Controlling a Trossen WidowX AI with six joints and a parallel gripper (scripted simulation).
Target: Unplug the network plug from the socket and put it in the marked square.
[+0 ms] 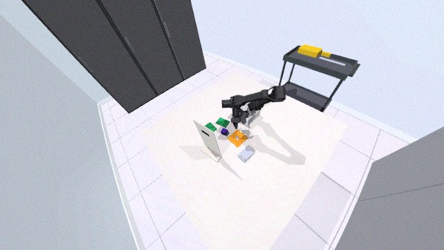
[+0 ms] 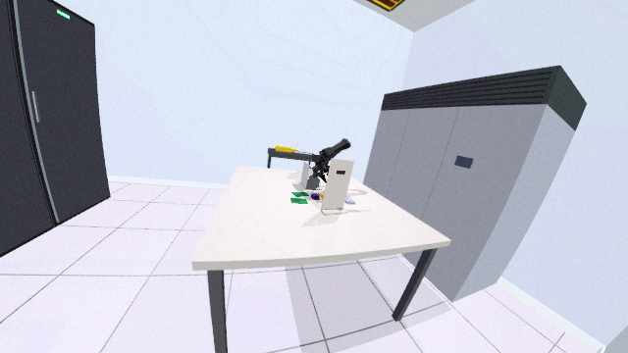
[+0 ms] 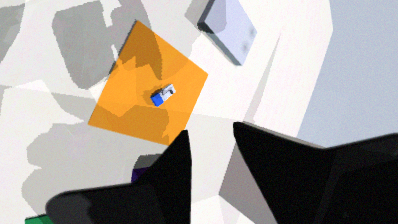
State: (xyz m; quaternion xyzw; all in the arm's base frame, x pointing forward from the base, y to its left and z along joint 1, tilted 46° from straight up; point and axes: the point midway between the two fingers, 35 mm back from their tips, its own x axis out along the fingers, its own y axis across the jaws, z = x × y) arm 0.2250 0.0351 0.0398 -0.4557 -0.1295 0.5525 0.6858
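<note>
The network plug (image 3: 162, 95) (image 1: 237, 137), small, blue and white, lies on the table inside the orange marked square (image 3: 125, 107) (image 1: 242, 141). My gripper (image 3: 210, 129) (image 1: 234, 122) hangs above the table beside the square's near corner, clear of the plug. Its two dark fingers stand apart with nothing between them. The upright white panel (image 1: 208, 140) (image 2: 338, 183) stands to the left of the square, and its socket slot (image 1: 205, 131) (image 2: 340, 173) shows dark.
Two green cards (image 1: 222, 121) (image 1: 210, 126) and a small purple block (image 1: 224, 131) (image 3: 137, 174) lie between panel and arm. A pale blue-grey block (image 1: 246, 153) (image 3: 230, 30) lies beyond the square. A dark cart (image 1: 319, 69) stands behind the table.
</note>
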